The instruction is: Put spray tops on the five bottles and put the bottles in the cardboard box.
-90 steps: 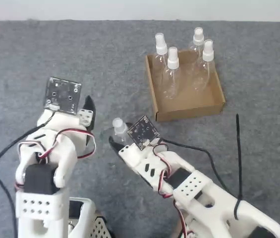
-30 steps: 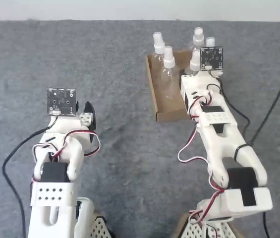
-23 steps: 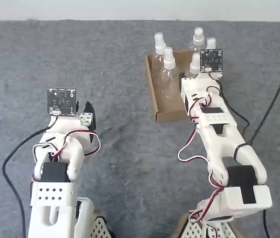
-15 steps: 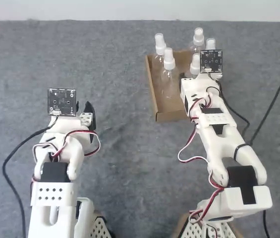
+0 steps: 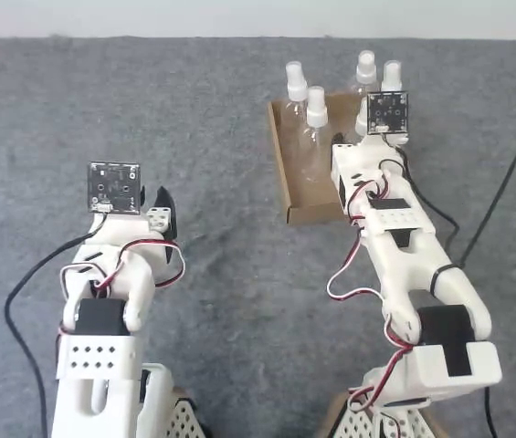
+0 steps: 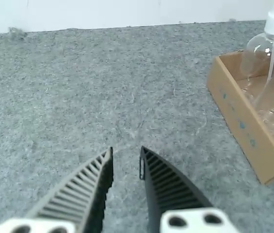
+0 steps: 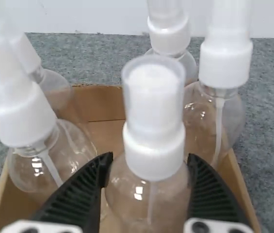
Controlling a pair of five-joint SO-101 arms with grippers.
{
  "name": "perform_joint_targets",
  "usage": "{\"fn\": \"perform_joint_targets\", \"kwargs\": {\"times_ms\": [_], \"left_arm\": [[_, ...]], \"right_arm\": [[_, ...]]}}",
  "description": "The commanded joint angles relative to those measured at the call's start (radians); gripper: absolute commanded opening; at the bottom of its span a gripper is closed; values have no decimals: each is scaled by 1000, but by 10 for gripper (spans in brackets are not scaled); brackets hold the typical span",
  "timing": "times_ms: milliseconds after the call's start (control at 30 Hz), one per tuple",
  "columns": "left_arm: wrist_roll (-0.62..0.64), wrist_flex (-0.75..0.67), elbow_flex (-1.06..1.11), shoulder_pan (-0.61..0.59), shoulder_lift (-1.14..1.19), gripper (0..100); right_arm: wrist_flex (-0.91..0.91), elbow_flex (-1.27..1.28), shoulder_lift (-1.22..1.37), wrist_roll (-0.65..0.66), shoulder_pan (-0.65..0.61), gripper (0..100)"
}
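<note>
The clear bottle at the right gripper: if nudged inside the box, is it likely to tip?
The bottle looks clear and empty, so it is probably light and easily shoved. Tall, with the spray top up high, it seems tippy, though neighbouring bottles and the cardboard box wall may catch it. Its smooth rounded body could slip in the right gripper.

The white left arm [image 5: 102, 283] is folded back near its base, with its wrist raised over the table. The left black ribbed gripper [image 6: 125, 151] points forward and slightly down, and a narrow gap separates its fingertips. The white right arm [image 5: 404, 246] stretches far forward, nearly straight from shoulder to wrist. The right black ribbed gripper [image 7: 149, 158] has its fingers partly open and set against both sides of a clear plastic spray bottle [image 7: 146, 194], which stands upright.
</note>
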Motion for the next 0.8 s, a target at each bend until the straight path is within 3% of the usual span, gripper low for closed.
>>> {"fn": "perform_joint_targets", "kwargs": {"times_ms": [0,567,767], "left_arm": [[11,-28,-8,-2,-17,80],[11,-28,-8,-2,-17,80],[11,-28,-8,-2,-17,80]], "right_arm": [[-15,0,-30,0,7,167],[-15,-5,-31,3,5,167],[-15,-5,-31,58,4,167]]}}
